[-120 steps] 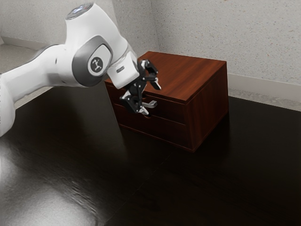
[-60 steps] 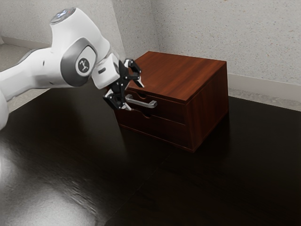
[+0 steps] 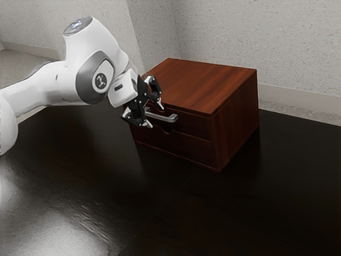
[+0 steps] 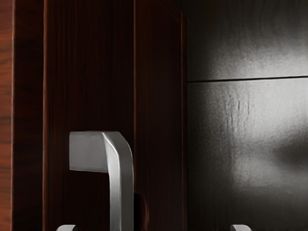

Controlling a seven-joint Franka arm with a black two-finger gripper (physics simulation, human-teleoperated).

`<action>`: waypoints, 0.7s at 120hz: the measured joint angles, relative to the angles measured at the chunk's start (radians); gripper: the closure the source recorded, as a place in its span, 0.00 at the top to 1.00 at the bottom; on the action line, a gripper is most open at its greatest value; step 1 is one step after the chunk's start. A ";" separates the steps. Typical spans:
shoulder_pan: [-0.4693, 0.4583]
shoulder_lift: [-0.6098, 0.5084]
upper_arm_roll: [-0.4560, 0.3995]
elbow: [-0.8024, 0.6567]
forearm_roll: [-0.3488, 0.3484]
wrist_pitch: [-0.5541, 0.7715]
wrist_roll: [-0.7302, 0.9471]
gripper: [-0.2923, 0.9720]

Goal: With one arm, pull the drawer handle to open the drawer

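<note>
A dark red wooden cabinet (image 3: 202, 85) with two drawers stands on the black table. The top drawer (image 3: 186, 121) carries a grey metal bar handle (image 3: 162, 117) and looks flush with the cabinet front. My black gripper (image 3: 148, 109) is at the handle's end on the exterior view's left, open, one finger above the bar and one below. In the wrist view the handle (image 4: 119, 178) runs toward my hand in front of the drawer front (image 4: 91, 96). It lies between my two widely spread fingertips (image 4: 239, 227), nearer one of them.
The black table top (image 3: 160, 213) spreads wide in front of and beside the cabinet. A pale wall (image 3: 266, 37) rises behind it. The lower drawer (image 3: 176, 144) has a small notch at its top edge.
My hand pulled back toward the exterior view's left from the cabinet front, then eased slightly back toward the handle's end. The handle now shows in full. The drawer has not visibly moved.
</note>
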 joint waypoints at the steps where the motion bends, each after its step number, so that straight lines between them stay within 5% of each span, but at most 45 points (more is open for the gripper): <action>1: 0.000 0.001 0.000 0.000 0.000 0.001 0.001 0.53; 84: 0.022 0.047 -0.002 0.000 -0.030 0.024 0.036 0.48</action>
